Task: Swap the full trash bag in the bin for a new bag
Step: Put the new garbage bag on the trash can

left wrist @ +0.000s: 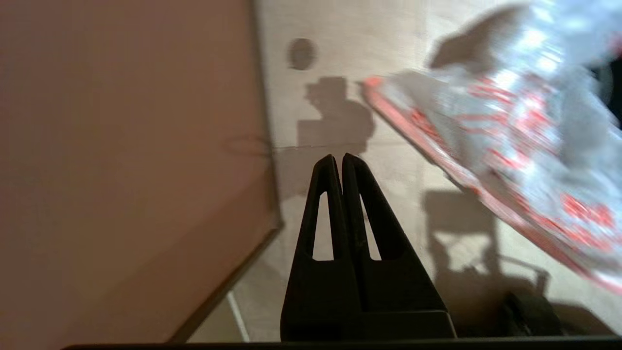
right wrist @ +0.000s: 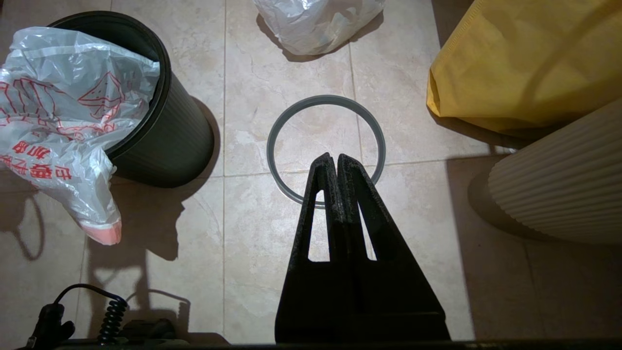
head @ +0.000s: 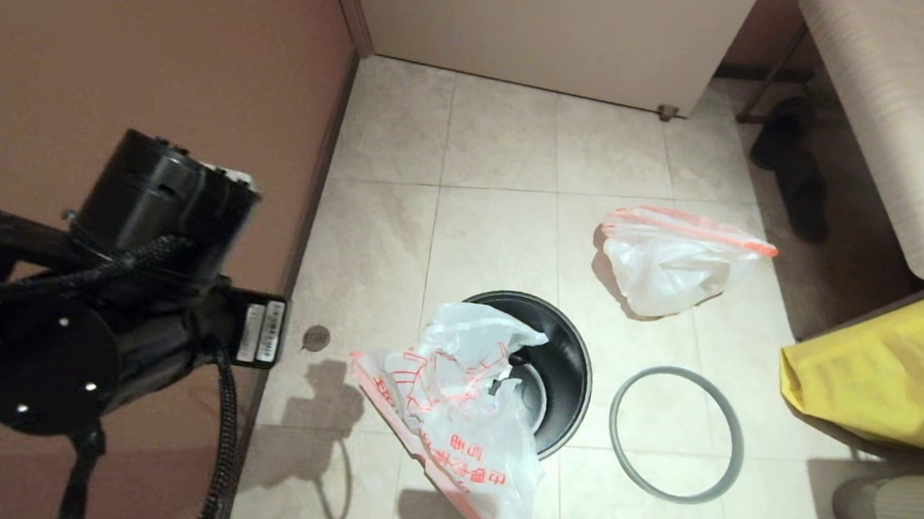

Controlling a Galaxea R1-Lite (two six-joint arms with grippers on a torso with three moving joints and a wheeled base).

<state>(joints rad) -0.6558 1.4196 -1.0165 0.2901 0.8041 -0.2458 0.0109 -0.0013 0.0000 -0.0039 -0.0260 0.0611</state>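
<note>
White full bag (head: pixel 673 264) lies out on the floor; we see the new bag (head: pixel 454 401) only draped over the bin (head: pixel 565 369), ring (head: pixel 677 434) off. Left gripper (left wrist: pixel 338 158) and right gripper (right wrist: pixel 333 158) jaws pressed together, empty.

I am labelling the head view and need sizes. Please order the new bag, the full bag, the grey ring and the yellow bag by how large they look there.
1. new bag
2. yellow bag, cut off by the frame, so unsure
3. full bag and grey ring look alike; I cannot rank them.

Yellow fabric bag (head: pixel 895 373) beside ribbed bench (head: pixel 900 122); dark shoes (head: pixel 796 167) beneath.
</note>
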